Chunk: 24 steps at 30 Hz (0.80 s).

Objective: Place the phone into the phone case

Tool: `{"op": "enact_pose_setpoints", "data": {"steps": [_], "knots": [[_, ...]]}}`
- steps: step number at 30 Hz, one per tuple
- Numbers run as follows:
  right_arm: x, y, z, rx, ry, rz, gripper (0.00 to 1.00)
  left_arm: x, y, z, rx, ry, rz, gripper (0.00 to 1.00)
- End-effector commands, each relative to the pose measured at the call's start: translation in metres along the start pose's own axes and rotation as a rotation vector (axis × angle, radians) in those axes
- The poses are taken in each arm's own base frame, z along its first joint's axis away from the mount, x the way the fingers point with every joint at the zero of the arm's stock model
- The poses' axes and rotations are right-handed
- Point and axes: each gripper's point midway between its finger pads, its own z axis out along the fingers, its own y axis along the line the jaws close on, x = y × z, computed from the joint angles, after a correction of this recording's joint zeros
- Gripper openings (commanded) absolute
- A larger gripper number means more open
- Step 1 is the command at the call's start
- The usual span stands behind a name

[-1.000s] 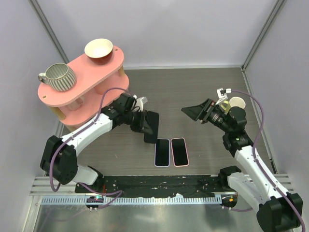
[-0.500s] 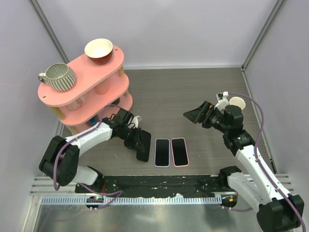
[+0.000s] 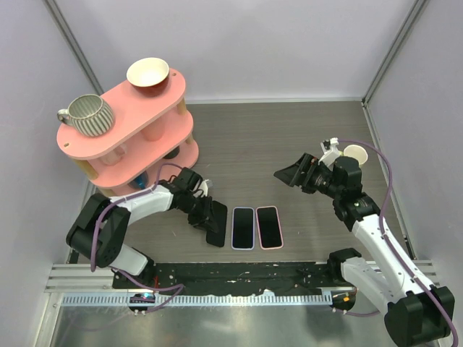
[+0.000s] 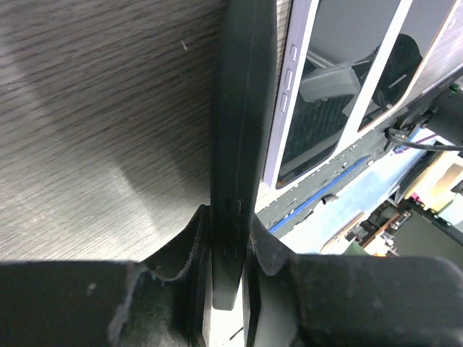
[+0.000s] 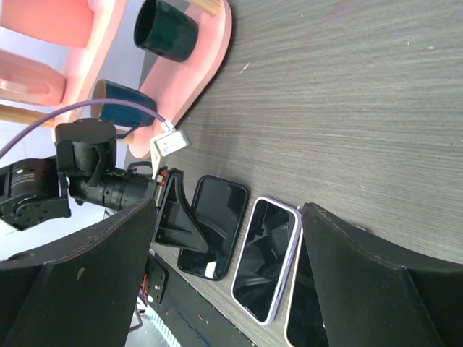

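A black phone (image 3: 216, 231), framed by a black phone case rim, lies low over the table just left of a lilac-cased phone (image 3: 243, 227). My left gripper (image 3: 205, 216) is shut on it. In the left wrist view the black phone (image 4: 242, 108) shows edge-on, clamped between both fingers (image 4: 271, 249), with the lilac phone (image 4: 296, 87) right beside it. The right wrist view shows the black phone (image 5: 217, 213) with the left gripper (image 5: 173, 217) on its left side. My right gripper (image 3: 293, 173) hangs open well above and right of the phones, holding nothing.
A pink-cased phone (image 3: 268, 226) lies right of the lilac one. At the back left stands a pink tiered shelf (image 3: 123, 130) carrying a striped mug (image 3: 88, 114) and a bowl (image 3: 147, 72). A paper cup (image 3: 355, 153) sits at the right. A black rail (image 3: 239, 273) runs along the near edge.
My left gripper has brought the black phone down and nearer, from a raised tilt beside the shelf to a low spot next to the lilac phone. The right arm moved lower.
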Motion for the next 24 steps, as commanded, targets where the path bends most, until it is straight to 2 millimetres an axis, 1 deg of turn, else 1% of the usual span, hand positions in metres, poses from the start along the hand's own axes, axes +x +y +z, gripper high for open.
{"op": "enact_pose_setpoints", "data": {"steps": [1, 3, 6, 9, 11, 13, 14, 15, 17, 18, 20, 24], "knots": [[-0.005, 0.006, 0.001, -0.022, 0.001, -0.035, 0.87, -0.017, 0.048, -0.003, -0.271, -0.088, -0.044, 0.00], [-0.007, 0.006, 0.001, -0.018, -0.004, -0.030, 0.86, -0.017, 0.052, -0.002, -0.295, -0.082, -0.049, 0.00], [-0.006, 0.005, 0.001, -0.014, -0.001, -0.027, 0.86, -0.015, 0.067, -0.001, -0.377, -0.064, -0.061, 0.00], [-0.006, 0.004, 0.001, -0.009, 0.003, -0.025, 0.86, -0.011, 0.075, 0.001, -0.425, -0.049, -0.063, 0.00], [-0.005, 0.004, 0.000, -0.006, 0.004, -0.024, 0.86, -0.010, 0.077, 0.001, -0.442, -0.041, -0.065, 0.00], [-0.005, 0.006, -0.001, -0.010, -0.001, -0.027, 0.86, -0.011, 0.074, 0.001, -0.431, -0.040, -0.062, 0.00], [-0.006, 0.007, -0.002, -0.012, -0.003, -0.028, 0.86, -0.012, 0.072, 0.000, -0.419, -0.045, -0.058, 0.03], [-0.006, 0.008, -0.003, -0.013, -0.004, -0.029, 0.86, -0.014, 0.067, 0.000, -0.402, -0.051, -0.052, 0.13], [-0.007, 0.009, -0.005, -0.013, -0.010, -0.032, 0.86, -0.017, 0.058, -0.001, -0.362, -0.066, -0.044, 0.23], [-0.008, 0.010, -0.005, -0.015, -0.012, -0.033, 0.86, -0.021, 0.054, -0.003, -0.352, -0.081, -0.037, 0.32], [-0.009, 0.010, -0.006, -0.013, -0.016, -0.034, 0.86, -0.026, 0.051, -0.004, -0.346, -0.094, -0.036, 0.39], [-0.007, 0.010, -0.007, -0.003, -0.007, -0.027, 0.86, -0.033, 0.045, -0.004, -0.333, -0.102, -0.035, 0.45]]}}
